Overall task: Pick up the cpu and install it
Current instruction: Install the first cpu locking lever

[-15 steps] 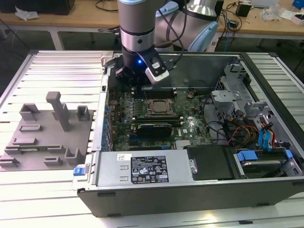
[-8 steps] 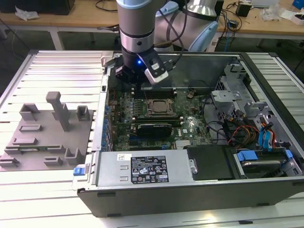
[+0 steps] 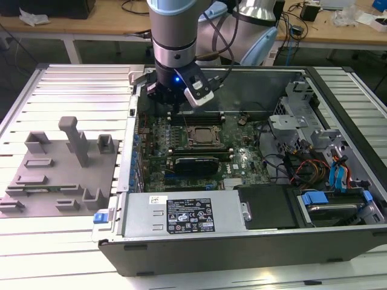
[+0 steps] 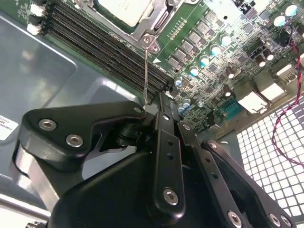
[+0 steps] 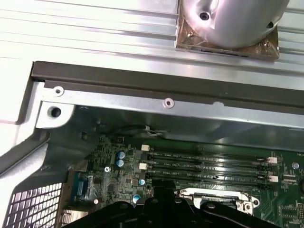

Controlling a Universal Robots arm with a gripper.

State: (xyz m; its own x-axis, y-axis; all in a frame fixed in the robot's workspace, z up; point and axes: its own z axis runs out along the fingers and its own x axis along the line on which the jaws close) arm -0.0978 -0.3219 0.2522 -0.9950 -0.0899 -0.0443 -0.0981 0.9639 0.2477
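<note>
Exterior view: arm hangs over the open computer case, which lies on the slatted table. I see the gripper low above the motherboard, just off the socket toward the exterior view's left, close to the case wall.

The cpu sits inside the socket, pale top up, not touching the gripper.

Second wrist view: the gripper has its jaws together with nothing between them, tips over the memory slots. Beyond the slots, the cpu lies flat within the metal socket frame. A thin wire lever runs from the frame's corner toward the jaws.

Grey fixture tray rests on the table near its edge on the exterior view's left, close beside the case.
</note>
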